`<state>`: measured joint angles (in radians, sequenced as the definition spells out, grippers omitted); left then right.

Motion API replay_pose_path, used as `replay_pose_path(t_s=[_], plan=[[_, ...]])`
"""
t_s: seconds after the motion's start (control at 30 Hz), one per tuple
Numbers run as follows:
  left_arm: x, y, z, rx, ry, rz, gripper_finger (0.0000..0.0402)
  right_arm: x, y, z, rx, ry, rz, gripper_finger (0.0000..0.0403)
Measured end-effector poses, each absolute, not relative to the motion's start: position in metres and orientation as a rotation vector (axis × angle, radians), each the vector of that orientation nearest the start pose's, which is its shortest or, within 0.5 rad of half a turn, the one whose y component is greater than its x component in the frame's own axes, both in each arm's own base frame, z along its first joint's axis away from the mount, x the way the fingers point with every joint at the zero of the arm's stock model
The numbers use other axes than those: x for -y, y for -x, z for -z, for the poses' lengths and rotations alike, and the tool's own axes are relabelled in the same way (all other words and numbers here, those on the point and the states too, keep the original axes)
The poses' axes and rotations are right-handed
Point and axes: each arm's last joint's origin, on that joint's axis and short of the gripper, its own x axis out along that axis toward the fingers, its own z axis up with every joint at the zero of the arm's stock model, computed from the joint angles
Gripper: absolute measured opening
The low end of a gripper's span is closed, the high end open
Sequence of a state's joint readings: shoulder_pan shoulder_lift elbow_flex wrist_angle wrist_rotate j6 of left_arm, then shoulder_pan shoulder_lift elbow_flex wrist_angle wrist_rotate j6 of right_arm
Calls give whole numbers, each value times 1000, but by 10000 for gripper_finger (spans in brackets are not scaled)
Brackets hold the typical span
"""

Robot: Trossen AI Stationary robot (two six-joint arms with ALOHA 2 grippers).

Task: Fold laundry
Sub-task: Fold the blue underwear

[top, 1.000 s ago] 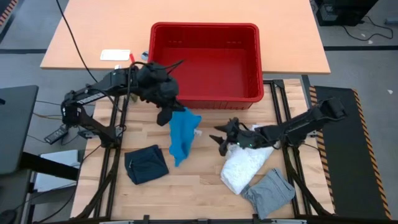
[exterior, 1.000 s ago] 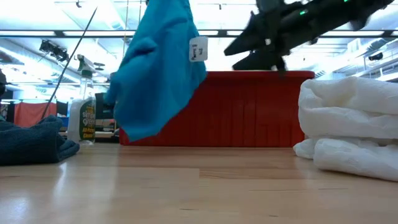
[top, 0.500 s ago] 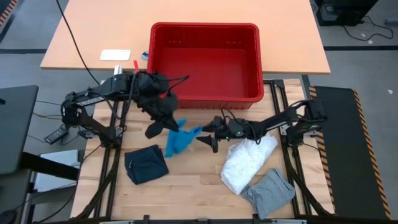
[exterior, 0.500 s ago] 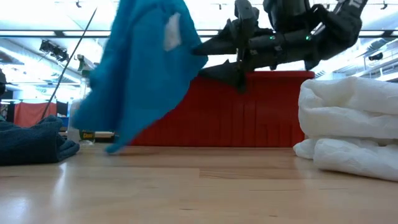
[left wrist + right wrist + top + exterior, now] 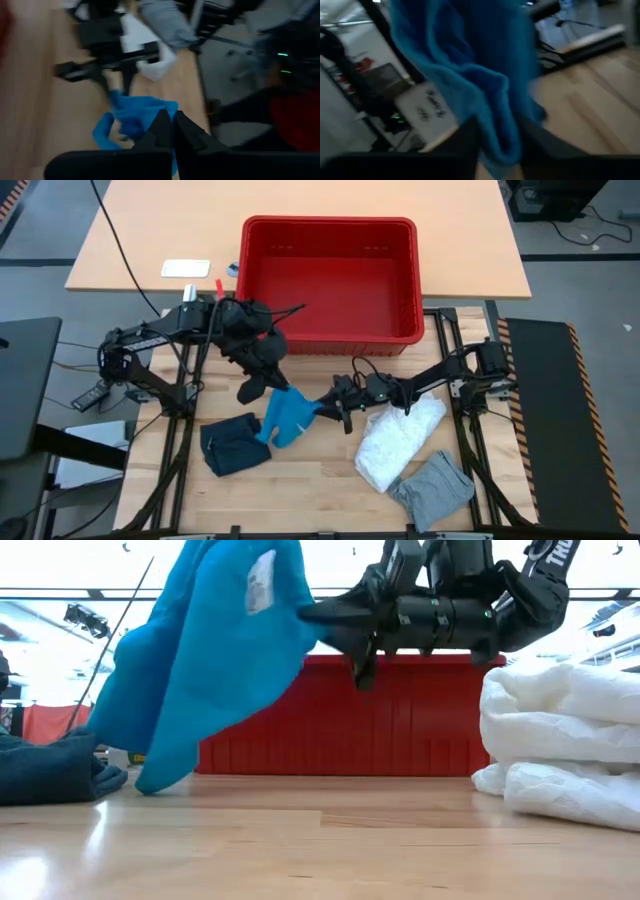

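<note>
The left gripper point(image 5: 272, 385) is clamped on one edge of the blue cloth point(image 5: 286, 416), held above mid-table, while the right gripper point(image 5: 322, 406) pinches the opposite edge, probably to spread it for folding.

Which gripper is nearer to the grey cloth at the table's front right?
The right gripper. It is up and left of the grey cloth, at the blue cloth; the left gripper is farther left.

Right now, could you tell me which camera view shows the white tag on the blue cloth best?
The low view: the white tag faces the camera, sharp against the hanging blue cloth. The right wrist view does not show it. In the high and left wrist views I cannot make it out.
</note>
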<state>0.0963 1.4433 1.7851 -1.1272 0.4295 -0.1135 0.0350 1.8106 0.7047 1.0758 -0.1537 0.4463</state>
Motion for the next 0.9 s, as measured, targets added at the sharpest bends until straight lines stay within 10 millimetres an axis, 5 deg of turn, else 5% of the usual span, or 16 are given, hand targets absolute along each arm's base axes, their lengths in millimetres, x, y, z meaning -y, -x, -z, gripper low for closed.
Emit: replay_pose_path(t_s=[0.07, 0.13, 0.4, 0.57, 0.73, 0.9], plan=[[-16, -264, -436, -789, 294, 189, 1, -15, -344, -171, -58, -443, -218, 43], [-20, -262, -434, -814, 269, 92, 4, -15, -343, -175, -59, -438, -254, 20], [-29, -250, -424, -972, 71, -15, 6, -13, -319, -194, -311, -269, -80, 17], [-43, -253, -427, -922, -40, -197, 6, -7, -296, -242, -366, -41, 157, 17], [-52, -254, -430, -878, 6, -289, 6, -6, -276, -295, -316, 15, 200, 17], [-38, -263, -402, -971, 176, -226, 6, -21, -262, -289, -470, -124, 151, 17]])
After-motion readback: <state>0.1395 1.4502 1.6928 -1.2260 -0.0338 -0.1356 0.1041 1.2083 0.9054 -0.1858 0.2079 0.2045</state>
